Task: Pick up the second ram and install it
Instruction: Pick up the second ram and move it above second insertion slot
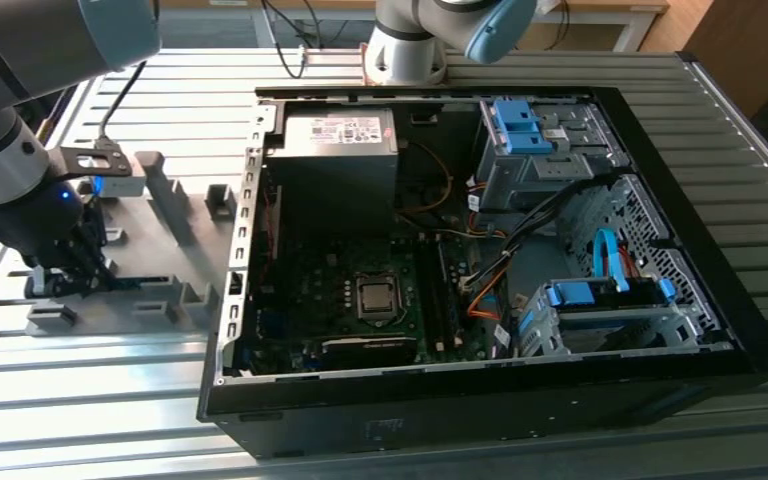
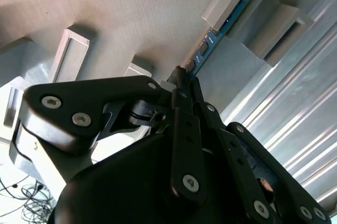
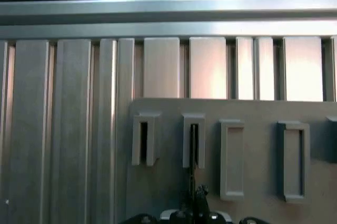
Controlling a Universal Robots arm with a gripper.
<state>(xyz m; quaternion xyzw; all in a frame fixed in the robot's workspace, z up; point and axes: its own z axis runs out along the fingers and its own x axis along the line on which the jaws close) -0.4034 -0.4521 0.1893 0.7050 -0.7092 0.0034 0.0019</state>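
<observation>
One slim blue ram (image 2: 212, 40) edge-on in rack (image 2: 131, 13)

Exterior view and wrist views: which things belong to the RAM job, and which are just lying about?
Job in hand:
the second ram, standing in a slot of the gray rack
the gripper, right at the ram
the open computer case

Lying about:
blue drive-bay clips
power supply

Grey tubular arm (image 1: 37, 50), pale blue joint cap (image 1: 498, 28), matte black pincer (image 2: 181, 79) links, round silver screws (image 2: 190, 183)
</observation>
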